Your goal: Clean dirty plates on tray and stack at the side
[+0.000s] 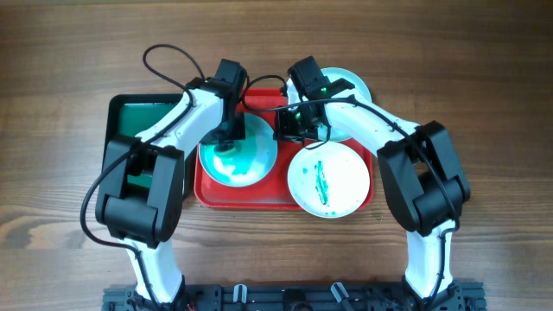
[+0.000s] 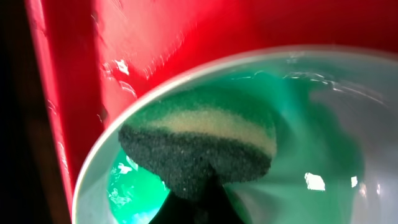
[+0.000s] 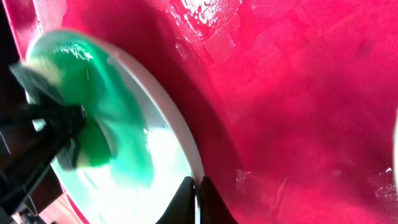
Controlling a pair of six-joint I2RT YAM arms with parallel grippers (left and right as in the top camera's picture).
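Observation:
The red tray (image 1: 226, 195) holds three dirty plates. The left plate (image 1: 256, 159) is pale turquoise and smeared with green. My left gripper (image 1: 229, 138) is shut on a sponge (image 2: 199, 143) with green, yellow and dark layers, pressed onto this plate (image 2: 323, 124). My right gripper (image 1: 282, 130) is shut on the plate's right rim; in the right wrist view its jaws (image 3: 198, 199) pinch the white rim of the plate (image 3: 155, 155). A white plate with green streaks (image 1: 328, 177) lies front right. A third plate (image 1: 352, 86) sits back right, partly hidden by my right arm.
A narrower dark green tray (image 1: 138, 117) lies against the red tray's left side, under my left arm. Bare wooden table (image 1: 484, 86) surrounds both trays. Wet red tray floor shows in the wrist views (image 3: 298, 93) (image 2: 137, 37).

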